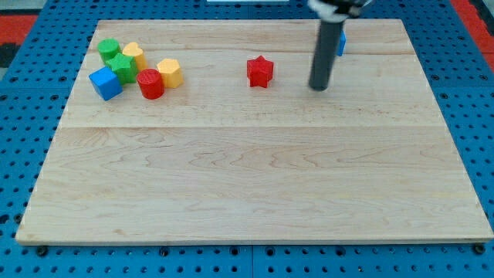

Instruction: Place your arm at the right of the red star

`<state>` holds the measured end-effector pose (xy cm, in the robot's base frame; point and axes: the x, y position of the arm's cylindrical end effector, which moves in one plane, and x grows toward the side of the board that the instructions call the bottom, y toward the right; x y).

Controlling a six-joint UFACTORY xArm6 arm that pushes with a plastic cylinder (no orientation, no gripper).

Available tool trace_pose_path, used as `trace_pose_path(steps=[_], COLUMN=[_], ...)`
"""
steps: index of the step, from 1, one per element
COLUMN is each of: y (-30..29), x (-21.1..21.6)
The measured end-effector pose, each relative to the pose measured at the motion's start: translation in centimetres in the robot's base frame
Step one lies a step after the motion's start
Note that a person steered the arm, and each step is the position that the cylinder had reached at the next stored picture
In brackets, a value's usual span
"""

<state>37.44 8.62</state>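
Observation:
The red star [260, 71] lies on the wooden board [255, 177] near the view's top, a little right of centre. My tip [318, 87] rests on the board to the right of the star and slightly lower, apart from it by about one star's width. The dark rod rises from the tip to the view's top edge.
A blue block [340, 42] sits partly hidden behind the rod at the top. A cluster at the top left holds a green cylinder [108, 51], a yellow block [133, 53], a green block [123, 68], a blue cube [105, 83], a red cylinder [150, 83] and a yellow hexagon [168, 72].

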Motion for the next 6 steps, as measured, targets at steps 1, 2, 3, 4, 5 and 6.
trace_pose_path(steps=[1,2,3,4,5,6], y=[6.8,9.3,3.0,2.5,1.4,1.0], x=[-3.2,-3.6,0.1,-3.3,-4.3,-4.3])
